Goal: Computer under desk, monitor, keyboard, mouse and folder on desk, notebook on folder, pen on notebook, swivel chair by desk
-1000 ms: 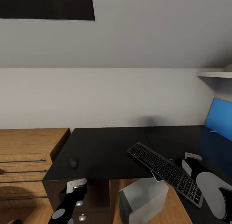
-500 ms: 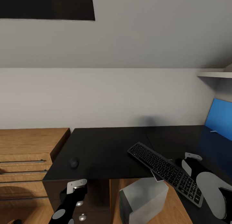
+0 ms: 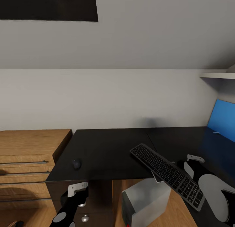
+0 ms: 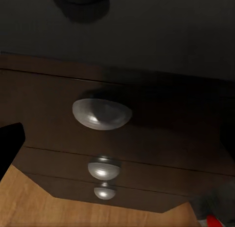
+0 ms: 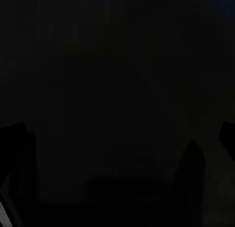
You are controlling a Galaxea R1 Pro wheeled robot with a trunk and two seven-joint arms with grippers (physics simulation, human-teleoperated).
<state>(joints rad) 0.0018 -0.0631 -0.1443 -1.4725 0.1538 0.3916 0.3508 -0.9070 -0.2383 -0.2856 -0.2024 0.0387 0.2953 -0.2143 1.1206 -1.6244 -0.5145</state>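
The keyboard (image 3: 167, 170) overhangs the desk (image 3: 107, 148) near edge, above the computer (image 3: 145, 201). The mouse (image 3: 76, 163) lies far left. I cannot tell either gripper's grip.

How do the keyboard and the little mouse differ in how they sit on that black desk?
The keyboard is long and flat, lying at a slant with its near end over the desk's right-hand part; the mouse is small and rounded, sitting wholly on the top near the front left corner. The keyboard shows rows of keys; the mouse looks plain. Both are black.
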